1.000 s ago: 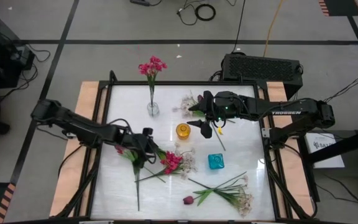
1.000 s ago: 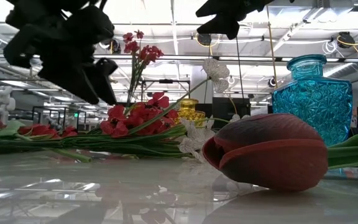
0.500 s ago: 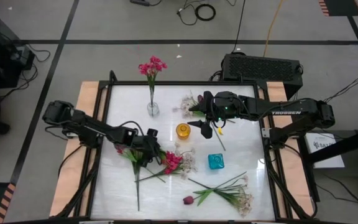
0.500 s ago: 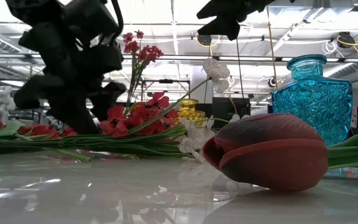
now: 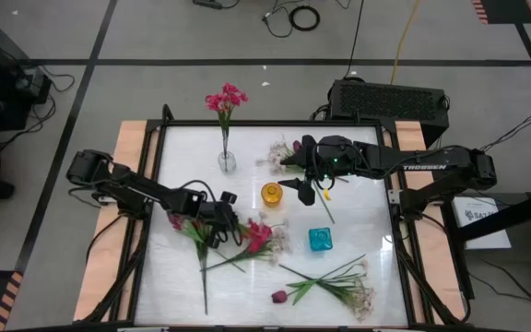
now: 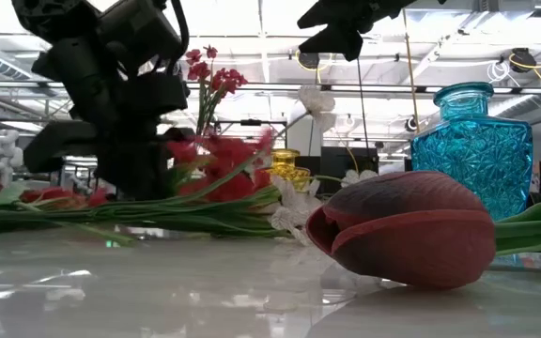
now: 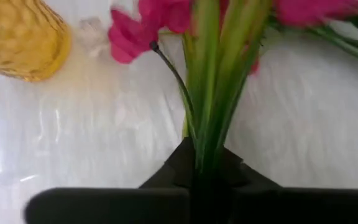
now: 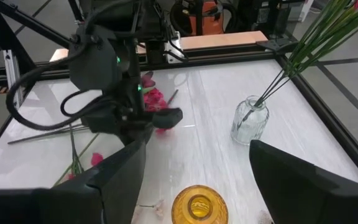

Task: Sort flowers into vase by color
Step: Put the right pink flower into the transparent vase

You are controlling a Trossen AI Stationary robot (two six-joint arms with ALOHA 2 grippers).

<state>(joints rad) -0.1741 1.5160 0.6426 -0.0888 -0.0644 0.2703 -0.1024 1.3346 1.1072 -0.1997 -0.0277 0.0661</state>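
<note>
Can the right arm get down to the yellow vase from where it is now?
Probably yes. The right gripper, open, hovers just beside the yellow vase, with only bare table between them. The left gripper is shut on a pink sprig farther off, out of the way.

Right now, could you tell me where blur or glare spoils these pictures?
Low view: the pink flowers beside the left pincer are smeared, and the tabletop mirrors ceiling lights. Left wrist view: pink blossoms are soft. High view: sharp.

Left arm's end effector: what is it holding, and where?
The left end effector grips a magenta-pink artificial flower sprig by its green stems, below the blossoms.
</note>
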